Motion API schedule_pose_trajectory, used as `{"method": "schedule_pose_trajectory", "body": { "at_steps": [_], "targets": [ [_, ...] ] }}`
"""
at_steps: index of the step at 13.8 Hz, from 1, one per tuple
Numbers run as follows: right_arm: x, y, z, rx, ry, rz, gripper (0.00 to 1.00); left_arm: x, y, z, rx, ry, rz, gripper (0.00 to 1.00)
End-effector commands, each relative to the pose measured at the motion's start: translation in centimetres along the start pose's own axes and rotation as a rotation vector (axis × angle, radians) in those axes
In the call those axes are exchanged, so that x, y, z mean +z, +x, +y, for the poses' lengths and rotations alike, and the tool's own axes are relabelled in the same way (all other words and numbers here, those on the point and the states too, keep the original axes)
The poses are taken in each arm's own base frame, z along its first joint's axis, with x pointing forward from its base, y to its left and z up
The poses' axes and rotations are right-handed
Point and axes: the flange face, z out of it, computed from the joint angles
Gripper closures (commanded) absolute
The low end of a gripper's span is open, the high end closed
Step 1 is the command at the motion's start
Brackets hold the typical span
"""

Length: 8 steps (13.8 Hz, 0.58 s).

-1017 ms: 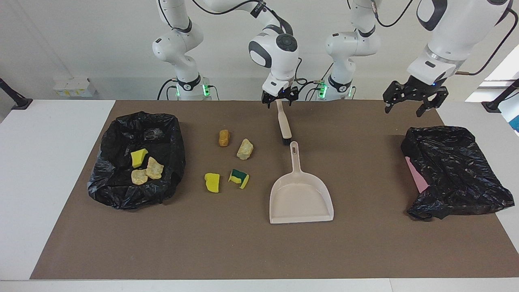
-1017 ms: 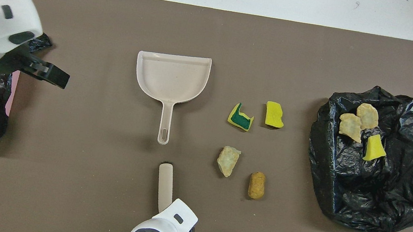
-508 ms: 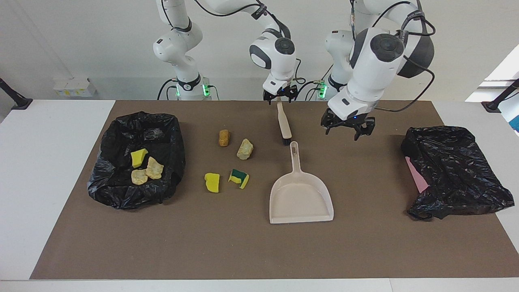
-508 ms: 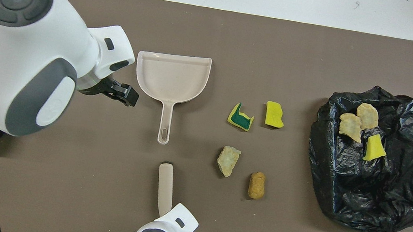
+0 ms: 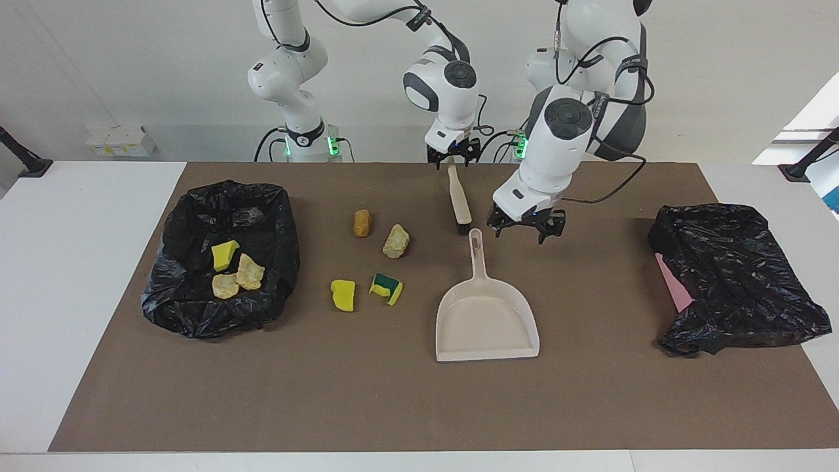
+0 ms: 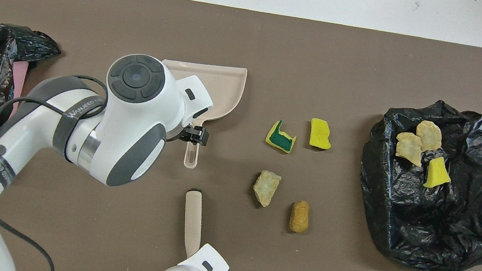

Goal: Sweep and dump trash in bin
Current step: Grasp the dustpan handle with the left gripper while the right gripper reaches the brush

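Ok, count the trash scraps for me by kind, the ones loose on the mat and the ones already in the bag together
Plain yellow sponge bits: 2
Yellow-green sponge: 1
Beige crumbly chunks: 3
Brown lump: 1
Total: 7

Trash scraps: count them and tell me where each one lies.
7. On the mat: brown lump, beige chunk, yellow bit, yellow-green sponge. In the black-lined bin: yellow bit and two beige chunks. More could be hidden in folds.
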Motion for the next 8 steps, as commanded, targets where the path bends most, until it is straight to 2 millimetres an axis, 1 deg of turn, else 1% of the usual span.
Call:
{"method": "schedule_pose_trajectory", "body": {
  "at_steps": [1, 3, 4, 5, 6, 7, 8],
  "targets": [
    [-0.2, -0.3, 0.3, 0.015, 0.023, -0.002, 0.59, 2.5, -0.3, 1.1, -0.019, -0.016, 0.021, 0.0],
    [-0.2, -0.3, 0.3, 0.025, 0.022, -0.006, 0.88, 3.9, -1.1, 2.3, 0.001, -0.017, 0.016, 0.0],
    [-0.2, -0.2, 0.3, 0.021, 0.024, -0.003, 1.0, 4.5, -1.2, 2.2, 0.001, -0.018, 0.018, 0.0],
    [-0.2, -0.2, 0.2, 0.019, 0.028, -0.001, 1.0, 5.5, -1.1, 2.3, -0.002, -0.019, 0.014, 0.0],
    [-0.3, -0.1, 0.3, 0.012, 0.03, 0.003, 1.0, 5.4, -0.8, 2.1, -0.005, -0.021, 0.019, 0.05],
    [-0.6, -0.2, 0.3, 0.012, 0.033, 0.005, 1.0, 5.3, -0.7, 2.1, -0.005, -0.022, 0.021, 0.2],
    [-1.0, -0.2, 0.4, 0.022, 0.035, 0.008, 1.0, 5.4, -0.6, 2.0, -0.012, -0.028, 0.019, 0.43]
  ]
}}
